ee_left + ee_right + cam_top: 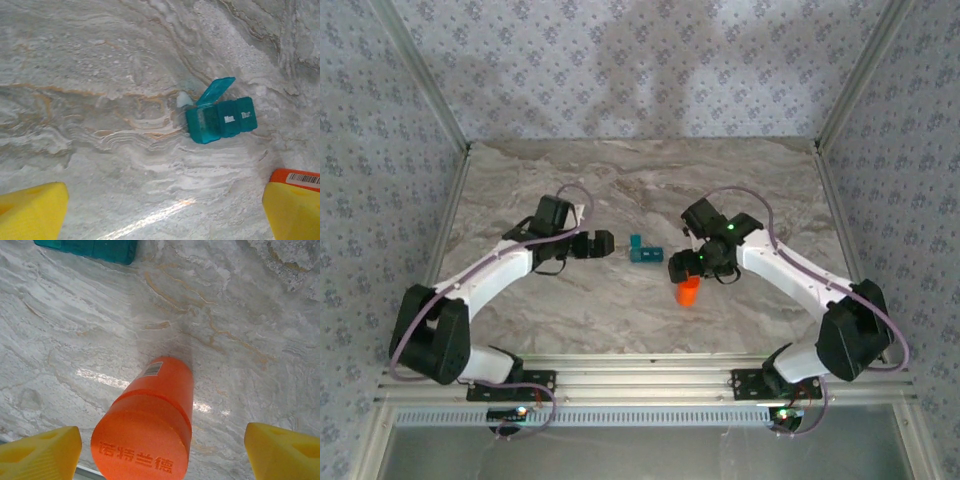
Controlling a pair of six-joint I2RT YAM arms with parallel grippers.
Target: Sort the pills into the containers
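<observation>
**Marble bench point(570, 310), both end effectors spread wide**

My left end effector point(608, 243) hangs wide open at 9 o'clock of the teal pill box point(645, 250), which sits mid-bench with one end lid flipped up. My right end effector point(682, 267), at the box's 4 o'clock, gapes wide around the orange bottle point(688, 291), fingers clear of it.

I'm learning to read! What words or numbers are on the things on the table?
"诺特兰德": on the cap of the orange bottle.
The barcode label on its side: too small to read.
White words on two lids of the teal pill box: too blurred to read.
</observation>
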